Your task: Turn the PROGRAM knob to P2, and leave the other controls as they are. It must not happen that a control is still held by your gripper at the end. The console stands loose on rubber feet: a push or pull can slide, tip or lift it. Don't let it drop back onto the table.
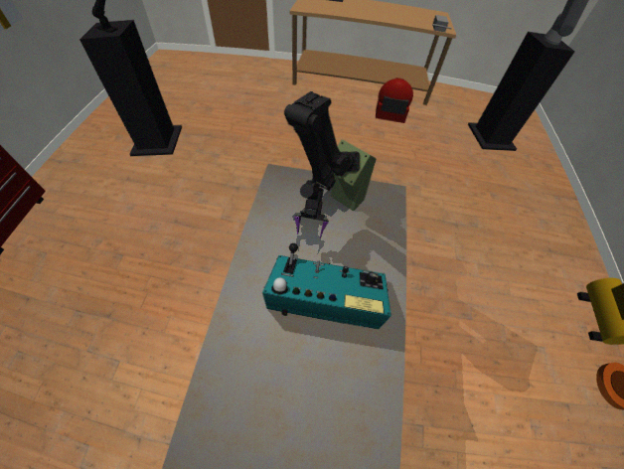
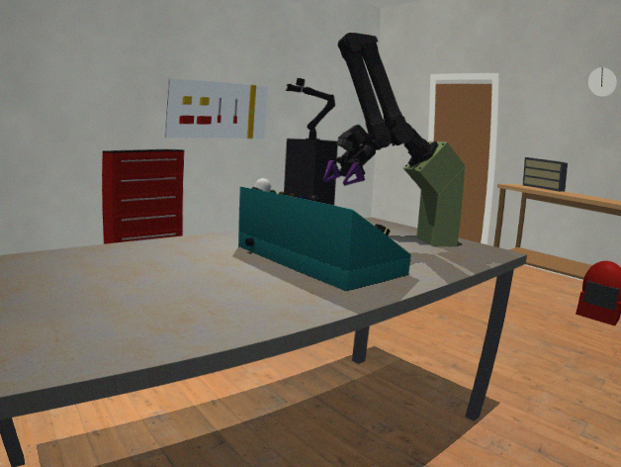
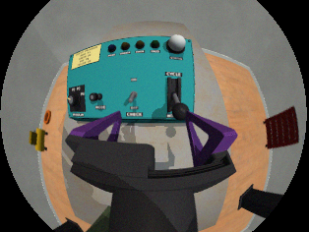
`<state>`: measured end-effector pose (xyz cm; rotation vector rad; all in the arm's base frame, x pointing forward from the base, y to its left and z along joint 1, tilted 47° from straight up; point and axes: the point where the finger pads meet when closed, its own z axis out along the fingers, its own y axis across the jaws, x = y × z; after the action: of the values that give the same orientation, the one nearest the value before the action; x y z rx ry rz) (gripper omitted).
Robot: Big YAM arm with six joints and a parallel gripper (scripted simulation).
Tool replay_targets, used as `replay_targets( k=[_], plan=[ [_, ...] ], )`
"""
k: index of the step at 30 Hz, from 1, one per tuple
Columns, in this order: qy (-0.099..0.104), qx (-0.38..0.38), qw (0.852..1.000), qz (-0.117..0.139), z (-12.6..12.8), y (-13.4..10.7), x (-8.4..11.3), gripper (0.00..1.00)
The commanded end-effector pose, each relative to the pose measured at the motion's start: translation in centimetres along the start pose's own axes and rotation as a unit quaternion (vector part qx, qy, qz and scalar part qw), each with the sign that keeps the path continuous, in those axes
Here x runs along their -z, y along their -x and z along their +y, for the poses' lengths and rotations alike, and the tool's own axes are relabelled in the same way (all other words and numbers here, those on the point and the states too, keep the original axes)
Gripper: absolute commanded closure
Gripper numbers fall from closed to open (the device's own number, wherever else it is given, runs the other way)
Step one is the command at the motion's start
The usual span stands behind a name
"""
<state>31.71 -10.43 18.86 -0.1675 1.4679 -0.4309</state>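
The teal console (image 1: 326,294) stands on the grey table, with its sloped panel facing the arm. A black rotary knob on a square black plate (image 1: 371,279) sits at the panel's left end; it also shows in the wrist view (image 3: 75,100) at the left. Its labels are too small to read. A smaller black knob (image 1: 345,272) stands beside it. My gripper (image 1: 310,226) is open and empty. It hovers above the table just behind the console, in line with the lever (image 1: 291,254) and the toggle (image 1: 316,268), well right of the rotary knob. It touches nothing.
A white ball button (image 1: 279,285), a row of round buttons (image 1: 313,294) and a yellow label (image 1: 364,303) line the console's front. The green arm base (image 1: 355,181) stands behind it. In the side view the console (image 2: 320,235) is near the table's right edge.
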Motion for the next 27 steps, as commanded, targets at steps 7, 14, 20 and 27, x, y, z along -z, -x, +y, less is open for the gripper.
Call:
replay_targets(
  k=[7,14,20,27],
  plan=[
    [0.000,-0.003,1.000,-0.010,-0.04,0.64,-0.11,0.00],
    [0.000,-0.003,1.000,-0.010,-0.04,0.64,-0.11,0.00],
    [0.000,-0.003,1.000,-0.010,-0.04,0.64,-0.11,0.00],
    [-0.001,0.001,1.000,-0.004,0.04,0.23,0.20,0.00]
  ],
)
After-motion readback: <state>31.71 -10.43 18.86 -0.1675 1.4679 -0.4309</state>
